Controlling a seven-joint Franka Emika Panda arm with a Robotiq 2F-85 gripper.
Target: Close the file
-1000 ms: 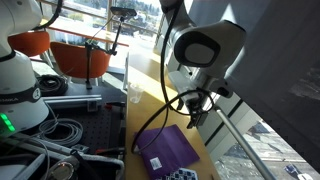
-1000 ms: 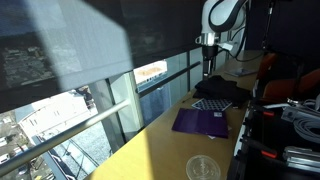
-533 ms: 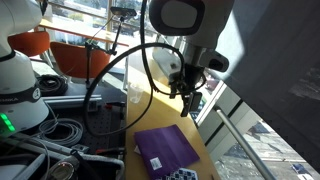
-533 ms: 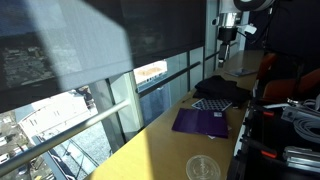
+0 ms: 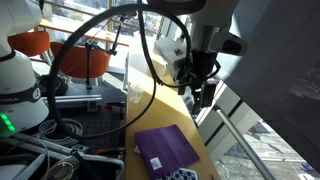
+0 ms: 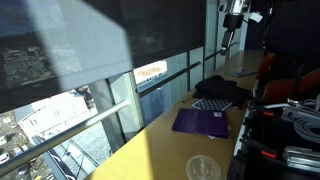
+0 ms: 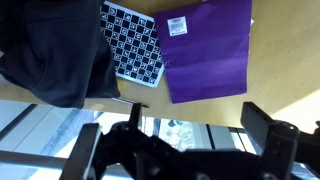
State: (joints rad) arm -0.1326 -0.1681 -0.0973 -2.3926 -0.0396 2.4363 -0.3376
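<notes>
The purple file lies flat and closed on the tan tabletop; it shows in both exterior views (image 5: 166,149) (image 6: 203,123) and in the wrist view (image 7: 207,48), with a small white label near one edge. My gripper (image 5: 200,95) (image 6: 230,35) hangs high above the table, well away from the file. In the wrist view its two fingers (image 7: 185,150) stand wide apart with nothing between them.
A black-and-white checkerboard card (image 7: 133,42) lies beside the file, next to a dark cloth (image 7: 55,55) (image 6: 222,90). A clear round cup (image 6: 202,168) sits on the tabletop. Window glass and railing run along the table's far edge. Cables and equipment crowd the other side.
My gripper has risen and swung further from the file. The file has not moved.
</notes>
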